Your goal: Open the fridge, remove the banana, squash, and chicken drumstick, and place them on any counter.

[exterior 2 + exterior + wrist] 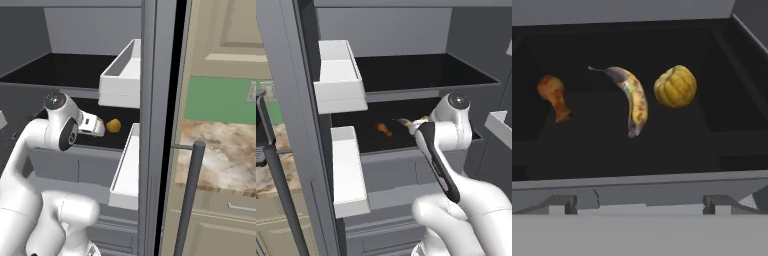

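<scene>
The fridge [286, 100] stands open, both doors swung out. On its dark lower shelf lie three things in a row. The brown chicken drumstick [554, 96] is on the left, the blotched yellow banana [633, 101] in the middle, the round yellow-olive squash [675, 86] on the right. My gripper [642, 205] hovers at the shelf's front edge, short of the banana, open with nothing between its fingertips [562, 204]. The left base view shows the drumstick [383, 129] and the banana's tip [402, 121] past my wrist. The squash [114, 125] sits just beyond my hand. The counter [220, 155] lies to the right of the fridge.
White door bins [338, 75] [122, 75] jut in from both open doors and narrow the opening. Long dark door handles [281, 190] [190, 195] stand near the base. An upper shelf [421, 75] overhangs the lower one. Counter [276, 170] also lies left of the fridge.
</scene>
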Available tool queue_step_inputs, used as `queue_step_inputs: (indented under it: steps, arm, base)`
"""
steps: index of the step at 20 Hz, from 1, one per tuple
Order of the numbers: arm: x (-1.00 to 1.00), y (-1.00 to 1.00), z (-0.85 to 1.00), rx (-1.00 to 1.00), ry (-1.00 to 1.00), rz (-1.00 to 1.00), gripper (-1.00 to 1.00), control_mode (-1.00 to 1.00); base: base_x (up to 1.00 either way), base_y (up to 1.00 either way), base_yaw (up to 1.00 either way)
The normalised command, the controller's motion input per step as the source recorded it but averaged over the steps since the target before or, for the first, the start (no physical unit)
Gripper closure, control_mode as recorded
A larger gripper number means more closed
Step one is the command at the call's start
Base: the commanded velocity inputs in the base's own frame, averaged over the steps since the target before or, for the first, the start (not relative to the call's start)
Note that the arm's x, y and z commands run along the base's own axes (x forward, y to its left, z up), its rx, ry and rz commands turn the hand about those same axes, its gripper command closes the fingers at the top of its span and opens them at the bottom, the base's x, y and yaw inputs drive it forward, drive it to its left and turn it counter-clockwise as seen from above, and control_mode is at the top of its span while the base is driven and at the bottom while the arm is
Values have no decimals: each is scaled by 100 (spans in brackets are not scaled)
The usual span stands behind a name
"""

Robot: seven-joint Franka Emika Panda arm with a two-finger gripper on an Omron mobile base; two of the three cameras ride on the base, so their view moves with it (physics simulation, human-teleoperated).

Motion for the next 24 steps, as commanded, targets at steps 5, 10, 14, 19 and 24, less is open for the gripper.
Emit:
queue_step_inputs:
  steps: [5,10,14,19,24]
  arm:
    - [47,0,-31,0,0,0,-100,-100]
    - [45,0,-25,0,0,0,-100,-100]
    - [44,0,-23,0,0,0,-100,-100]
    - [39,0,-21,0,0,0,-100,-100]
    - [38,0,-22,0,0,0,-100,-100]
  base:
    - [0,0,0]
    - [0,0,0]
    - [0,0,0]
    - [0,0,0]
    - [0,0,0]
